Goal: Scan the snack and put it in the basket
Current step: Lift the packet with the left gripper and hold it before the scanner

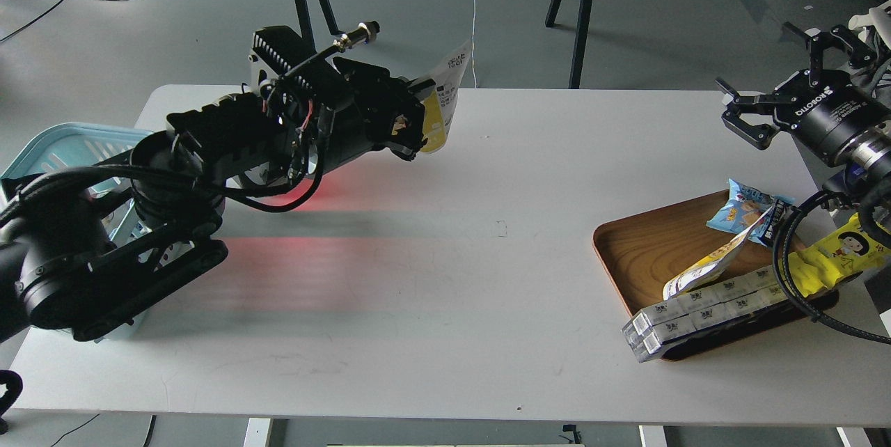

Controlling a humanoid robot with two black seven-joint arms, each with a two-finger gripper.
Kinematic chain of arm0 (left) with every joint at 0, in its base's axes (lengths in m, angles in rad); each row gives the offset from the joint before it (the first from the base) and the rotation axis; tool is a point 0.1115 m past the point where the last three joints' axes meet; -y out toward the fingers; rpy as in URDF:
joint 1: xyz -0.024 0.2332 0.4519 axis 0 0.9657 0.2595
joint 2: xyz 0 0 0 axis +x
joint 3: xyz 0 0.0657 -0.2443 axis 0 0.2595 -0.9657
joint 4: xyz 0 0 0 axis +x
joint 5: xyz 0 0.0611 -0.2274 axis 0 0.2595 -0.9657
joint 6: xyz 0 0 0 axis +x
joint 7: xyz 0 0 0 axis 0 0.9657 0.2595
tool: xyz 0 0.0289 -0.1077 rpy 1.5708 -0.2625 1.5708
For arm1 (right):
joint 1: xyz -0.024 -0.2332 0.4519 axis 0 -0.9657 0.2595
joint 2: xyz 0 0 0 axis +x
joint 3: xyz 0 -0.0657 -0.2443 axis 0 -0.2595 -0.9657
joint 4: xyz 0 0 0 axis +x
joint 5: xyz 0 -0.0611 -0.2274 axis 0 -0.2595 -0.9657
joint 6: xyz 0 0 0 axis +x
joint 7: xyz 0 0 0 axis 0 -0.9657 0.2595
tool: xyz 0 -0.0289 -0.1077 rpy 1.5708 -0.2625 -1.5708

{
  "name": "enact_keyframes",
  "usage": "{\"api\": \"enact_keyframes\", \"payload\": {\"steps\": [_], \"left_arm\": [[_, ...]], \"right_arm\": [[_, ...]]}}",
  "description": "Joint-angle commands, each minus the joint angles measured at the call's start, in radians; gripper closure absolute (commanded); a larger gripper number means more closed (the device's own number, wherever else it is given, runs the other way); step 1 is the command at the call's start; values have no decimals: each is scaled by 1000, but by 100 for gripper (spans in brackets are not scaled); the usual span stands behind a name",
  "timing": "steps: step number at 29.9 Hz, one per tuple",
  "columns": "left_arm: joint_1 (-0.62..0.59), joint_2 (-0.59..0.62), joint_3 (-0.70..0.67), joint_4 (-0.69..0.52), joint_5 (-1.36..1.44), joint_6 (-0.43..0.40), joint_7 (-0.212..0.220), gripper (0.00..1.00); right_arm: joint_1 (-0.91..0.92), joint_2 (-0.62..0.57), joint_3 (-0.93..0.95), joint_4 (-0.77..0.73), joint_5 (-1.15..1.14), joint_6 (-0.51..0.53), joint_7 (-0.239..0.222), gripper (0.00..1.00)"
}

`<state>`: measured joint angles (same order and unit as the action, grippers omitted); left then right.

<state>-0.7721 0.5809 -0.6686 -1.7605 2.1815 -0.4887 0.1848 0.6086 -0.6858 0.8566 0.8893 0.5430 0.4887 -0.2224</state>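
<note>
My left gripper (416, 128) is shut on the snack (445, 92), a yellow-and-white pouch with its white printed back showing. It holds the pouch upright, lifted well above the table near the back edge. The light blue basket (76, 140) stands at the table's left end, mostly hidden behind my left arm. My right gripper (755, 113) is open and empty, raised above the table's right end, far from the snack.
A brown wooden tray (640, 252) at the right holds a small blue snack bag (745, 209), a yellow packet with a cartoon girl (839, 252), another pouch (706, 267) and long white boxes (703, 308). Red scanner light falls on the table (292, 252). The scanner is hidden behind my left arm.
</note>
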Motion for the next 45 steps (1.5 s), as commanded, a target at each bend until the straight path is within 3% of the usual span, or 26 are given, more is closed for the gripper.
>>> {"api": "enact_keyframes", "payload": {"steps": [1,11,20,45], "left_arm": [[-3,43,-26,-4,0,0,5,100],[-6,143,-28,-4,-94,0,10,100],[8,145,-13,-4,-100,0,10,100],[83,203,49,3,-97,0,59,100]], "right_arm": [[0,-1,5,0,0,0,-2,0],[0,-3,4,0,0,0,-2,0],[0,-3,4,0,0,0,-2,0],[-3,-4,-1,-1,0,0,-2,0]]}}
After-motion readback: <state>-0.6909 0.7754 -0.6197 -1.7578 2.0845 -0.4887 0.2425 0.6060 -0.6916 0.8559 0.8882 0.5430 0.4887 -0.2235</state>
